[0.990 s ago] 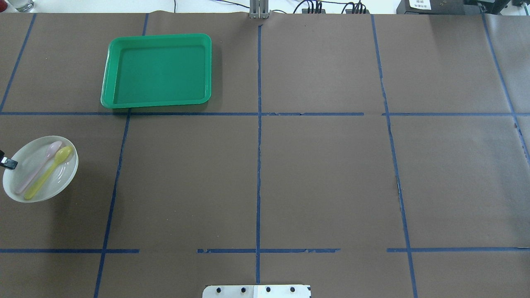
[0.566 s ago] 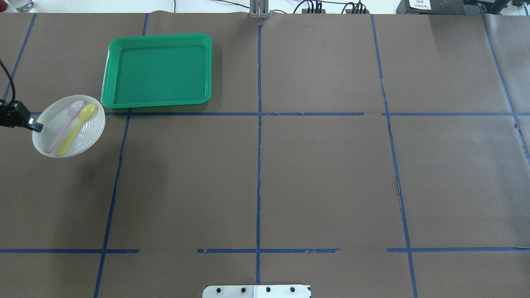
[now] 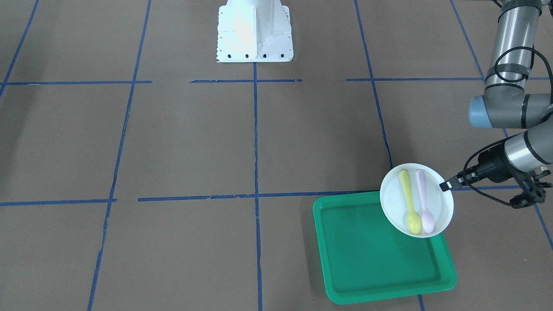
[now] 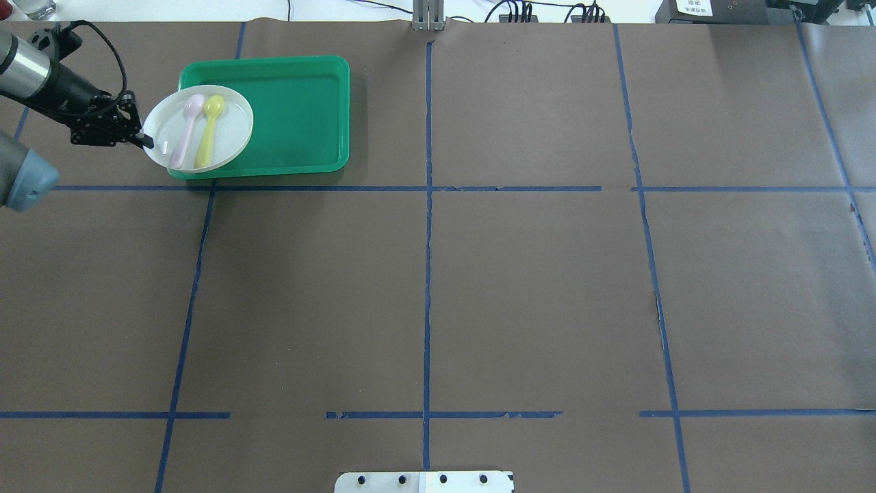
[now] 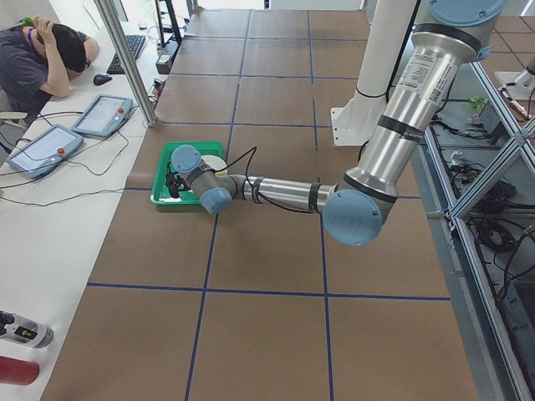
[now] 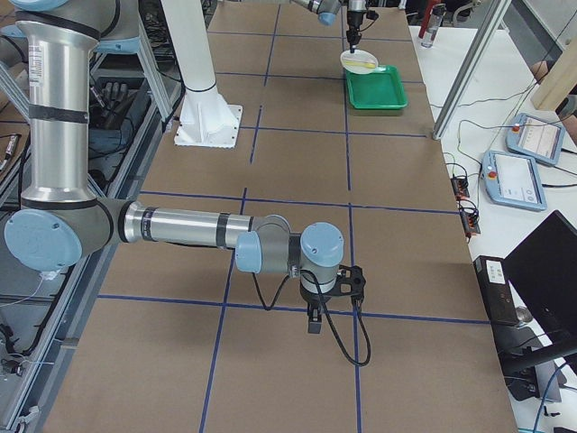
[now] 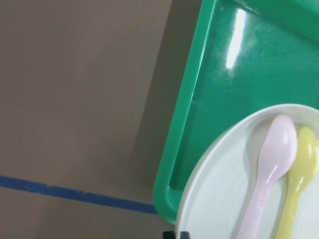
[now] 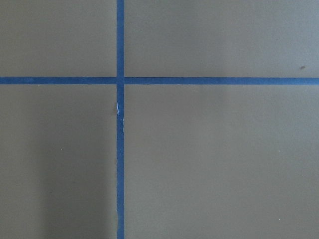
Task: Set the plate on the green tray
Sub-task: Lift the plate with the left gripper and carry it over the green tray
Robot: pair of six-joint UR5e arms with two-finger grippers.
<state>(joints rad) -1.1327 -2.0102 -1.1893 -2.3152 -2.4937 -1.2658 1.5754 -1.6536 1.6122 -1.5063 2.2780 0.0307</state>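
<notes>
left gripper (image 4: 145, 142) clamps the plate (image 4: 236, 127) rim at nine o'clock; plate, bearing two spoons (image 4: 207, 137), hangs over the green tray (image 4: 301, 116) at its eight-o'clock corner; right gripper (image 6: 313, 320): wide open, empty.

Desk (image 4: 534, 287) is covered in brown paper, with blue tape lines (image 4: 427, 274) marking out a big grid. Black cables (image 4: 520, 10) are plugged in along the top edge of the overhead view. In the left side view a white side bench (image 5: 42, 259) runs down the left of the frame, carrying two tablet-style pendants (image 5: 102, 114), a keyboard (image 5: 132, 48) and a mouse (image 5: 101, 79). A person (image 5: 38, 71) sits at upper left, head in hand. An aluminium post (image 5: 125, 60) stands at the desk's edge. The right side view has a dark laptop screen (image 6: 541, 266) at lower right. Light's even, shadows soft.
</notes>
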